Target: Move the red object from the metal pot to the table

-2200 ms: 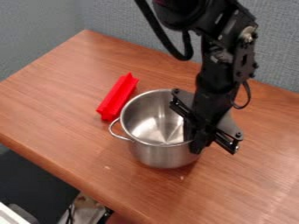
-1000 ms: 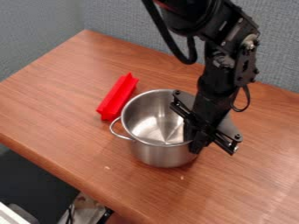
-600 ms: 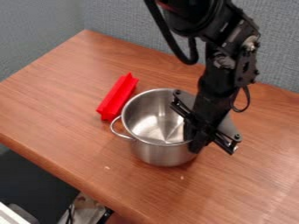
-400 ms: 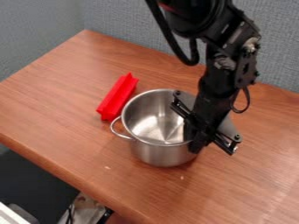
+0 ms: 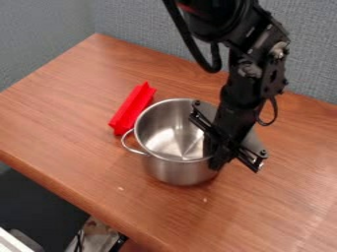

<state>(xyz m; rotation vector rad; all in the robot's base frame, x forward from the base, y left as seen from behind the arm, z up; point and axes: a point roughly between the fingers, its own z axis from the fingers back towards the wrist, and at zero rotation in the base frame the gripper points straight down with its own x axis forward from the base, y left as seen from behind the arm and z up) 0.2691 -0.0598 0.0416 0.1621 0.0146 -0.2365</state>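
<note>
The red object (image 5: 130, 106) lies on the counter (image 5: 53, 98) beside the metal pot (image 5: 171, 148) (now empty), unmoved over the past seconds; the gripper (image 5: 219, 157), jaws closed on the pot's right rim, has barely shifted, so the transfer looks complete.

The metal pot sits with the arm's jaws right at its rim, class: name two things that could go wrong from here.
1. The gripper, jaws shut on the rim, sits low at the right side of the metal pot. Any sideways move could shove or tip the pot.
2. The red object lies on the table just beside the pot's left side. A sliding pot could push it across the table.
</note>
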